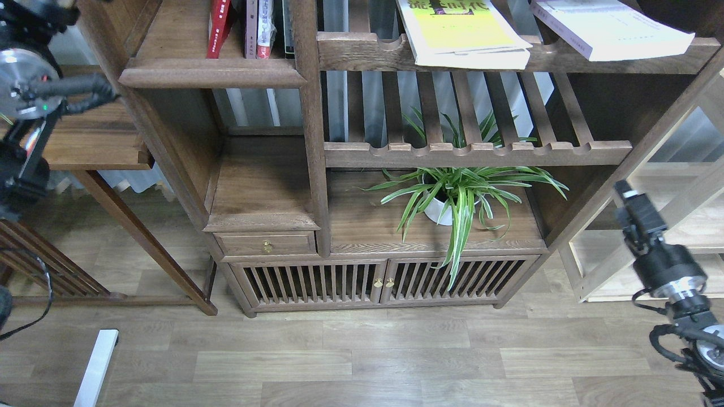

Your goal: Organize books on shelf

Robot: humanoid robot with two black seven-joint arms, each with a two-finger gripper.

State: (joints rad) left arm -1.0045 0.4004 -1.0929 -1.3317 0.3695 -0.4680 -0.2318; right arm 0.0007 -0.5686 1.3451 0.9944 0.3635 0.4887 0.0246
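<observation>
The solid dark-brown shelf [212, 76] sits at about eleven o'clock in the head view. On it a red paperback [219, 28] stands upright, spine outward, with several other upright volumes [264, 28] just beside it toward the post. This reads as the sorted end of the job: books stood on edge so the spines face the room.

The other two books are not there. The large yellow-green paperback [461, 31] lies flat on the slatted rack [362, 53] at twelve o'clock, its lower edge hanging out past the scalloped rail. The thick white-lavender paperback [613, 28] lies flat on the same rack at one o'clock, skewed and also overhanging. That overhang probably gives fingers an edge to take, so either book seems a fair next pick.

The right gripper [623, 189] rises at three to four o'clock, pointing up toward the rack's right end, well below the white-lavender book and holding nothing I can see. It is seen narrow and dark, so I cannot tell whether its jaws are parted. Only the left arm's wrist and cabling [25, 79] show at nine to ten o'clock; its gripper is out of sight.

A potted spider plant [458, 195] fills the low compartment at centre, apart from the books.
</observation>
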